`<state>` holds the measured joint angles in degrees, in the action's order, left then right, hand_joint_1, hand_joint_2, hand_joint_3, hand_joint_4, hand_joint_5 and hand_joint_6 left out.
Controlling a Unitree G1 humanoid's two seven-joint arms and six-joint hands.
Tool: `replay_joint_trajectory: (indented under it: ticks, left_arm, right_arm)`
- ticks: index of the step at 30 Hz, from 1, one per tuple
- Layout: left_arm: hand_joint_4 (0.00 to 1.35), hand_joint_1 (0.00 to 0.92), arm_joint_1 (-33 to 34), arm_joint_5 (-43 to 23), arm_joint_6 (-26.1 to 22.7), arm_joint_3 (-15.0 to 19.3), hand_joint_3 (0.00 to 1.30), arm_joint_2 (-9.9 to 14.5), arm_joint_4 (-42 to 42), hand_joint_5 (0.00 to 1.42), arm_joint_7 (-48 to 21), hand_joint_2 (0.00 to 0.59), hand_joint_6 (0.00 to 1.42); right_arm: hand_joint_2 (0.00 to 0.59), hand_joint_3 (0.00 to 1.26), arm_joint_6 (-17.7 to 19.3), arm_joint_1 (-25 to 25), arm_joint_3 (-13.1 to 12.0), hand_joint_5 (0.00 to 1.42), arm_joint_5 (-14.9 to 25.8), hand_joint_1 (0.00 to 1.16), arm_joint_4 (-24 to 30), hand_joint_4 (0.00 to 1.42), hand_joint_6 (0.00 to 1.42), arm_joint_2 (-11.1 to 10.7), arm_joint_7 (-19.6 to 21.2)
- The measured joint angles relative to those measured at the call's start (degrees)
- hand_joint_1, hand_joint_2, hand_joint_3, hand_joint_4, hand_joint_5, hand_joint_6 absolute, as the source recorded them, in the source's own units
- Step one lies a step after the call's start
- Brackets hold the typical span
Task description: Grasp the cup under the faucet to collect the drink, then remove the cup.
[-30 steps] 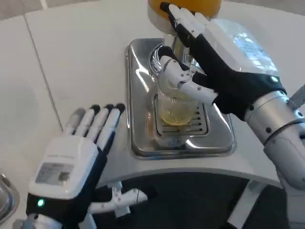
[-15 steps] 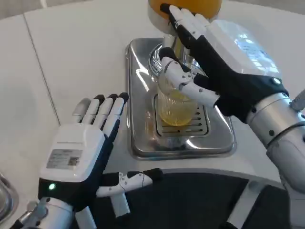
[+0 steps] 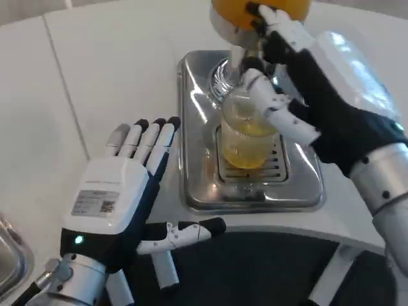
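Observation:
A clear cup (image 3: 243,139) holding yellow drink stands on the grate of a steel drip tray (image 3: 193,134), right under the faucet (image 3: 233,71) of a dispenser with an orange tank (image 3: 231,10). My right hand (image 3: 326,92) reaches in from the right. Its fingers stretch up against the tank and its thumb is up by the faucet, without gripping the cup. My left hand (image 3: 121,194) hovers palm down just left of the tray, fingers spread and pointing forward, thumb out to the right, holding nothing.
The curved front edge of the white table (image 3: 268,228) runs just below the tray, with dark floor beyond it. A metal rim (image 3: 9,256) shows at the bottom left corner. Bare table stretches to the left and rear of the tray.
The whole picture has shifted slightly right. My left hand has moved forward and nearer the tray. The drink in the cup stands higher. My right hand has moved a little to the right at the dispenser.

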<state>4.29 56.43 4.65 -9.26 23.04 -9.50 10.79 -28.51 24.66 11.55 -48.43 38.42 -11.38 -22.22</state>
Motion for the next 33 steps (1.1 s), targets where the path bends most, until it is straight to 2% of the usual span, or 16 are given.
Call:
replay_joint_trajectory:
  ticks: [4,10,14,18,19,24,27,33]
  left_arm:
    - [0.0,0.0,0.08,-0.25,-0.01,-0.3,0.0,0.0,0.56,0.0,0.08,0.047,0.01]
    - [0.0,0.0,1.15,-1.8,0.0,-0.91,0.0,-0.05,1.7,0.0,0.16,0.047,0.02]
    - [0.0,0.0,1.91,-2.15,-0.01,-1.09,0.0,-0.05,2.53,0.0,0.16,0.047,0.02]
    - [0.0,0.0,3.08,-2.82,0.12,-1.14,0.0,-0.34,3.4,0.0,0.18,0.048,0.03]
    - [0.0,0.0,3.2,-3.15,0.15,-1.15,0.0,-0.45,3.57,0.0,0.18,0.048,0.03]
    - [0.0,0.021,4.32,-5.31,0.4,-1.15,0.0,-1.6,4.78,0.0,0.28,0.046,0.04]
    - [0.0,0.023,5.98,-6.86,0.48,-1.02,0.0,-1.88,5.75,0.0,0.3,0.044,0.04]
    - [0.0,0.046,7.53,-8.64,0.62,-1.17,0.0,-2.48,7.22,0.0,1.09,0.037,0.05]
  right_arm:
    - [0.586,0.0,-0.2,-2.99,-0.82,0.0,-1.6,0.0,0.27,0.0,0.0,1.82,3.36]
    - [0.586,0.0,-0.26,-7.42,-1.1,0.0,-2.15,0.0,0.69,0.0,0.0,3.81,5.66]
    - [0.586,0.0,1.7,-10.77,-1.06,0.0,-2.15,0.0,3.19,0.0,0.0,4.02,7.35]
    - [0.586,0.0,3.26,-13.89,-0.92,0.0,-2.18,0.01,5.98,0.0,0.0,4.02,7.42]
    - [0.586,0.0,3.51,-14.45,-0.89,0.0,-2.18,0.05,6.48,0.0,0.0,3.95,7.4]
    - [0.572,0.0,9.43,-20.98,-0.68,0.0,-1.77,0.17,11.19,0.0,0.0,1.29,7.31]
    - [0.569,0.0,13.3,-25.3,-0.94,0.0,-1.01,0.18,13.29,0.0,0.0,-0.4,7.3]
    - [0.55,0.0,19.71,-35.77,-4.26,0.0,2.87,0.21,15.86,0.0,0.0,-3.07,7.28]
